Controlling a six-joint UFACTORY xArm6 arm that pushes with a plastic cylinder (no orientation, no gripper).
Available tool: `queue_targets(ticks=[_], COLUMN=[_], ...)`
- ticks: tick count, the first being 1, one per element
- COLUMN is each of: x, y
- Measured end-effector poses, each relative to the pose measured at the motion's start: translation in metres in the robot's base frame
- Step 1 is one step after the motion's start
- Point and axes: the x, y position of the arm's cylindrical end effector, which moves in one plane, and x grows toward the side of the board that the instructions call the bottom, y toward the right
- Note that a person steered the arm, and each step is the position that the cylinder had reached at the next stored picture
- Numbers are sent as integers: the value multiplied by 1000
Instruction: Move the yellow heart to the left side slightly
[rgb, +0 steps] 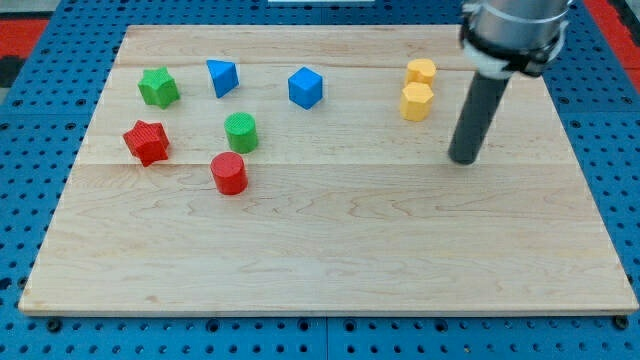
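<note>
Two yellow blocks stand close together at the board's upper right. The upper one looks like the yellow heart, though its shape is hard to make out. The lower one looks like a hexagon and almost touches it. My tip rests on the board to the right of and below both yellow blocks, apart from them. The dark rod rises from it towards the view's top right.
On the wooden board, the left half holds a green star, blue triangle, blue cube, red star, green cylinder and red cylinder.
</note>
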Motion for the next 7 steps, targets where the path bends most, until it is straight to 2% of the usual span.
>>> queue_targets(ticks=[2,3,6,7], x=[11,-8,-28,-60], y=[-52,-53,-64,-57])
